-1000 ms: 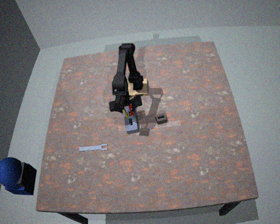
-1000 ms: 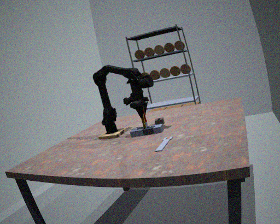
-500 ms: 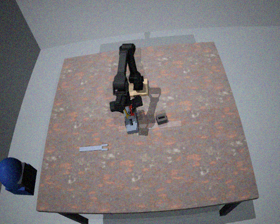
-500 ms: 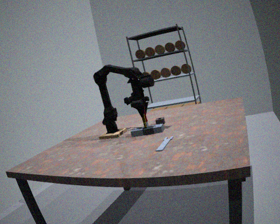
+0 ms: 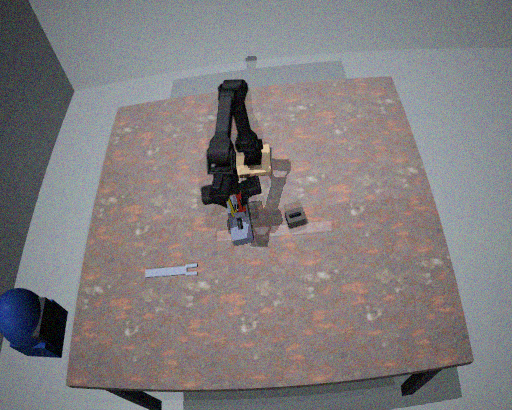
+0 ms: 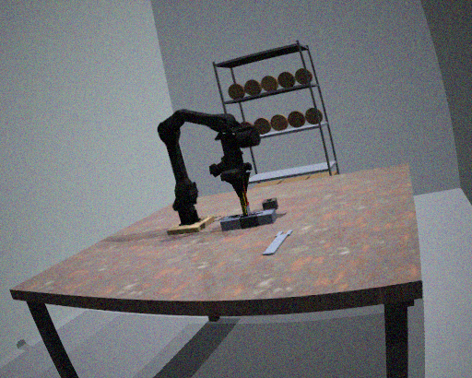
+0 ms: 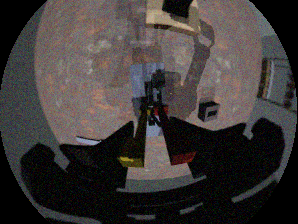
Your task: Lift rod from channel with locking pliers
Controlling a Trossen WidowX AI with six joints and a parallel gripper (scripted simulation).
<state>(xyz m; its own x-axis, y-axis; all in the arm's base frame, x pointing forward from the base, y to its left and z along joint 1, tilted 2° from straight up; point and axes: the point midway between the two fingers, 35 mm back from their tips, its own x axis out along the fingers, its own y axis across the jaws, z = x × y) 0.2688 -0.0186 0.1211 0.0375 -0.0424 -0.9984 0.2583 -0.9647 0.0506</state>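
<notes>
Two coloured fingers (image 5: 241, 202) of the hand (image 5: 236, 206) (image 6: 245, 209) (image 7: 153, 111) stand partly apart at the blue-grey block (image 5: 241, 235) (image 6: 231, 224) (image 7: 137, 75), around what look like the dark pliers (image 7: 157, 90), their jaws blurred, the rod indistinguishable, with the slotted block (image 5: 296, 221) (image 6: 270, 204) (image 7: 208, 111) nearby on the surface (image 5: 283, 310) (image 6: 335, 240) (image 7: 85, 80).

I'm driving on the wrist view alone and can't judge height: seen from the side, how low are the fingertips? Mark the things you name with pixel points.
Observer: In the exterior view, the gripper (image 5: 237, 211) (image 6: 245, 213) (image 7: 152, 121) has its fingertips down about level with the top of the blue-grey block (image 5: 241, 234) (image 6: 263, 218) (image 7: 136, 80).
Operator: I catch only a sliver of something pale. What shape is it?
Observer: The pale strip (image 5: 165, 271) (image 6: 274, 245) (image 7: 88, 141) has one end split into two prongs.
</notes>
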